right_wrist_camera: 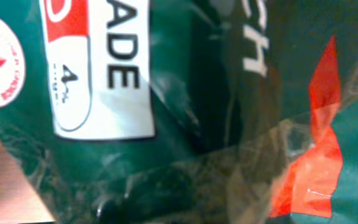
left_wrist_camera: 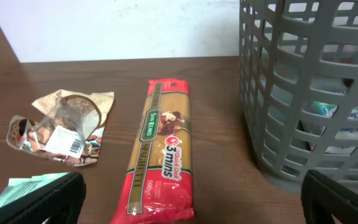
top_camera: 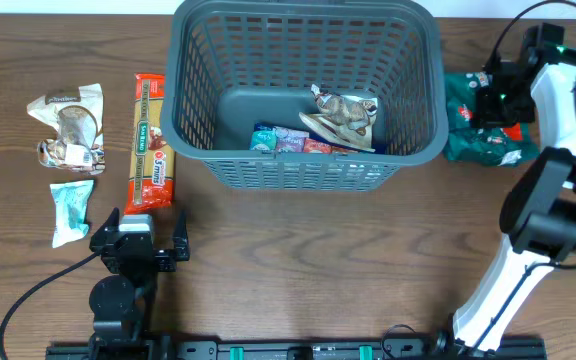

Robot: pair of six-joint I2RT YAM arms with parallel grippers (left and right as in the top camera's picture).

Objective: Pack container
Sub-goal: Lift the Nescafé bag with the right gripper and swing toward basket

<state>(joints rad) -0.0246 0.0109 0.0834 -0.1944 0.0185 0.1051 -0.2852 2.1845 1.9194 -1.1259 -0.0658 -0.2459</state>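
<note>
The container, a large dark grey slotted basket, stands at the back middle and also shows in the left wrist view. It holds a crumpled brown packet and colourful flat packets. My right gripper is lifting a dark green packet right of the container. That packet fills the right wrist view and hides the fingers. My left gripper is open and empty near the table's front, its fingers either side of the near end of a red spaghetti packet.
A crumpled silver-brown packet lies at the far left. A pale green packet lies in front of it, beside my left finger. The right arm's white links rise at the right front.
</note>
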